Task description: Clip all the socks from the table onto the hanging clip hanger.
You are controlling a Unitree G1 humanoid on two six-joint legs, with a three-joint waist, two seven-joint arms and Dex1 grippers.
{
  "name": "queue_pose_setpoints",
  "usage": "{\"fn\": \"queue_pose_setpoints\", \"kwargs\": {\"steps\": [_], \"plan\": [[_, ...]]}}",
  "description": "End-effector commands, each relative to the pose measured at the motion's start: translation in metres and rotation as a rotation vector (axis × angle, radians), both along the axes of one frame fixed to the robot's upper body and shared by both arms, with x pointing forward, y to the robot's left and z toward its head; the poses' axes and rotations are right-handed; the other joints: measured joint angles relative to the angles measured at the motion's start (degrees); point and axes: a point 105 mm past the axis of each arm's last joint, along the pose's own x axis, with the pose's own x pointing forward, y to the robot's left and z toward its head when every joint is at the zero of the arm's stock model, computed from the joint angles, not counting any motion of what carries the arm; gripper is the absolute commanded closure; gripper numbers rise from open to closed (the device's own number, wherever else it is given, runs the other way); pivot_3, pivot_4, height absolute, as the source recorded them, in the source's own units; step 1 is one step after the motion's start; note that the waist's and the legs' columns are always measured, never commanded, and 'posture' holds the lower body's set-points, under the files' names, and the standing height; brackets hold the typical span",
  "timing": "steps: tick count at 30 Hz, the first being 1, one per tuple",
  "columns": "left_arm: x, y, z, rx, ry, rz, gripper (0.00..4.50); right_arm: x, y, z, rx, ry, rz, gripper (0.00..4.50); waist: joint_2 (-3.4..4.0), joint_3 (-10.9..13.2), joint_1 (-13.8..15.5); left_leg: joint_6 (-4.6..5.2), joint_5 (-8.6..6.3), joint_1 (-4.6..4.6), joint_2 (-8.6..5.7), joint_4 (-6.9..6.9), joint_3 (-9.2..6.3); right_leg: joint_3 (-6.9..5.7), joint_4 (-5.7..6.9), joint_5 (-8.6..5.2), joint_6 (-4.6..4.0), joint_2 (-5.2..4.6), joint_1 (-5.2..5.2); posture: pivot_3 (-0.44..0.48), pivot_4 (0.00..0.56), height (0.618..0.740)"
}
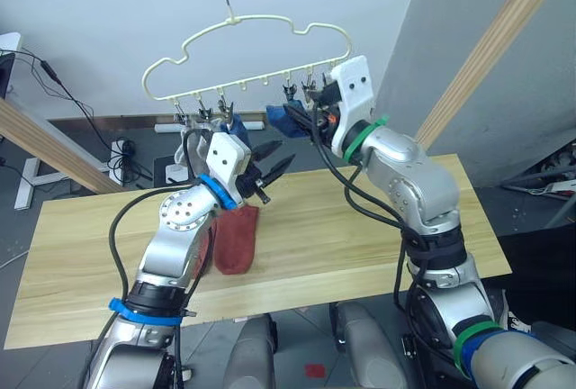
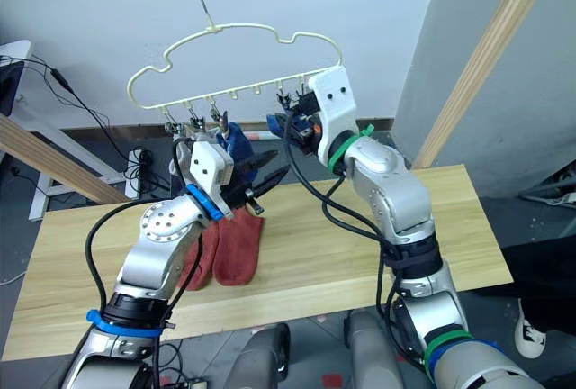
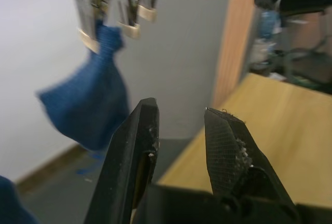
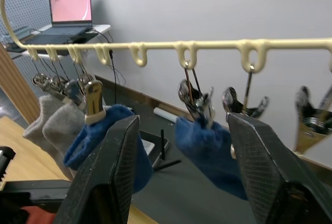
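The pale yellow clip hanger [image 1: 252, 47] hangs above the table's [image 1: 378, 227] far edge. Two light grey socks [image 4: 49, 125] and two blue socks [image 4: 98, 141] [image 4: 207, 149] hang from its clips. Two rust-red socks [image 2: 238, 249] lie side by side on the table under my left arm. My left gripper [image 1: 270, 168] is raised above them, open and empty, pointing toward a hanging blue sock [image 3: 88, 110]. My right gripper [image 4: 184, 120] is up at the hanger's right part, open, its fingers either side of the clipped blue sock [image 1: 286, 119] and not closed on it.
Thick wooden poles slant at the right [image 1: 486, 47] and at the left [image 1: 54, 150] of the table. Empty clips [image 4: 311, 110] hang at the hanger's right end. A laptop [image 4: 70, 6] sits on a desk behind. Cables and a power strip [image 1: 121, 150] lie on the floor.
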Motion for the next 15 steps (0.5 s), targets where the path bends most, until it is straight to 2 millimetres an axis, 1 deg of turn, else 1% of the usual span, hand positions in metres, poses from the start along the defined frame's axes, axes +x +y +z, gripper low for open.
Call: {"fn": "queue_pose_setpoints", "kwargs": {"steps": [1,4,8,10,15], "plan": [[-0.007,0.008,0.026,-0.049,0.003,-0.028,2.84,-0.010,-0.003,0.016,0.021,-0.069,0.001,1.72,0.00,0.16,0.01,0.00,0.00,0.00,0.00,0.00,0.00,0.00,0.00,0.00,0.00,0.01,0.00,-0.083,0.355,0.740],[-0.013,0.009,0.043,-0.093,0.052,-0.098,2.84,-0.002,-0.011,0.014,0.022,-0.055,-0.058,1.72,-0.03,0.32,-0.01,0.00,0.00,0.01,0.04,0.01,-0.02,-0.03,0.02,0.00,0.00,0.07,0.00,-0.082,0.355,0.740],[-0.013,0.008,0.058,-0.074,0.042,-0.142,2.84,0.006,-0.008,0.014,0.007,-0.049,-0.093,1.72,-0.03,0.36,0.01,-0.01,0.00,0.00,0.03,-0.01,-0.01,-0.02,-0.01,0.00,0.00,0.08,0.00,-0.078,0.356,0.740],[-0.012,0.009,0.063,-0.068,0.032,-0.144,2.84,0.011,-0.008,0.013,0.007,-0.042,-0.113,1.72,-0.03,0.36,0.02,-0.01,0.00,0.00,0.02,-0.01,0.03,0.01,-0.04,0.00,0.00,0.07,0.00,-0.078,0.356,0.740],[-0.009,0.014,0.067,-0.039,0.027,-0.143,2.84,0.018,-0.009,0.012,-0.011,-0.050,-0.140,1.72,-0.02,0.44,0.06,-0.01,0.00,-0.03,0.03,-0.03,0.01,0.00,-0.07,0.00,0.00,0.07,-0.03,-0.072,0.354,0.740]]}}
